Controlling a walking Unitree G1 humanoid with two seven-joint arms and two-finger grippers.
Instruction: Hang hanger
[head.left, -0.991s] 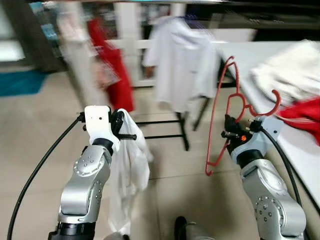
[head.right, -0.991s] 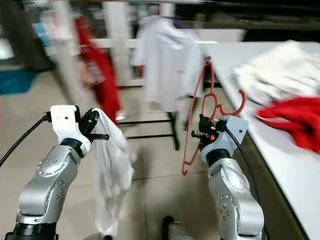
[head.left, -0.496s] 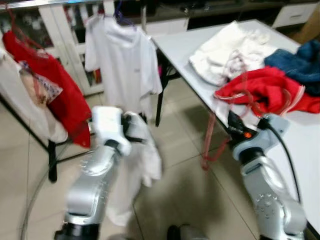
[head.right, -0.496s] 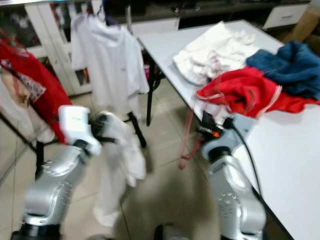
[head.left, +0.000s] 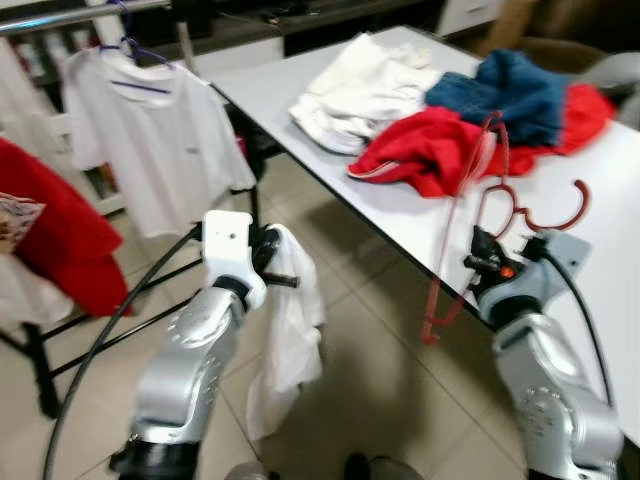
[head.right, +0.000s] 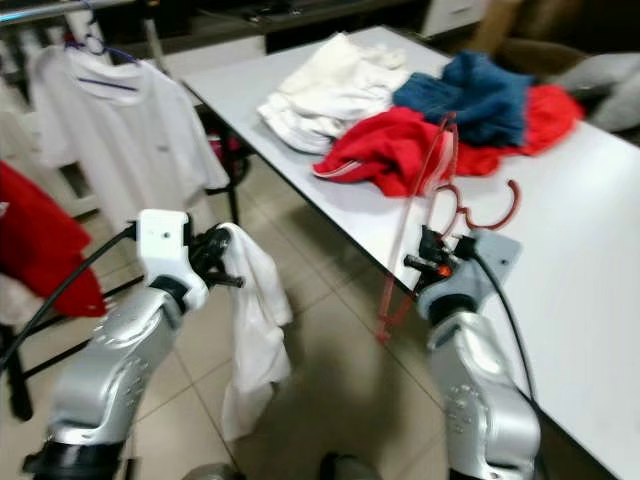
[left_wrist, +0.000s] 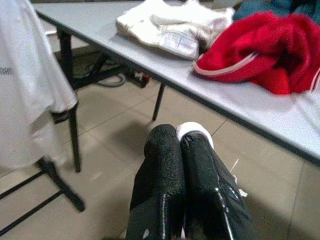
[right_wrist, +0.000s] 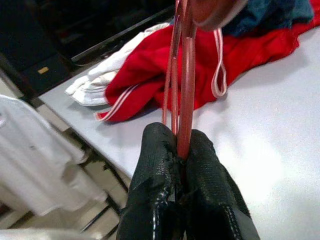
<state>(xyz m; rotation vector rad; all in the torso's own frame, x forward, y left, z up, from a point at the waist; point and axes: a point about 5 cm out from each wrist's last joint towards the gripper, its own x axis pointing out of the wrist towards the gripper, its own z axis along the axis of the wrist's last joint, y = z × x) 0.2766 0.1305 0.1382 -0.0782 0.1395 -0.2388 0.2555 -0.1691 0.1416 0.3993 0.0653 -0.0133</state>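
Clamping one red hanger (head.left: 462, 215), right pincer (head.left: 481, 266); left pincer (head.left: 272, 262) pinches one white garment (head.left: 288, 340).

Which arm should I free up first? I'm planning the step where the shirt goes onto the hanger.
Neither is free. The right tool is shut on the red hanger, by the table edge. The left tool is shut on the white shirt. The right likely just steadies; the left feeds the shirt.

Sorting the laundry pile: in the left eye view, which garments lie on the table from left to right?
White clothes → red garment → blue garment. All lie on the white table.
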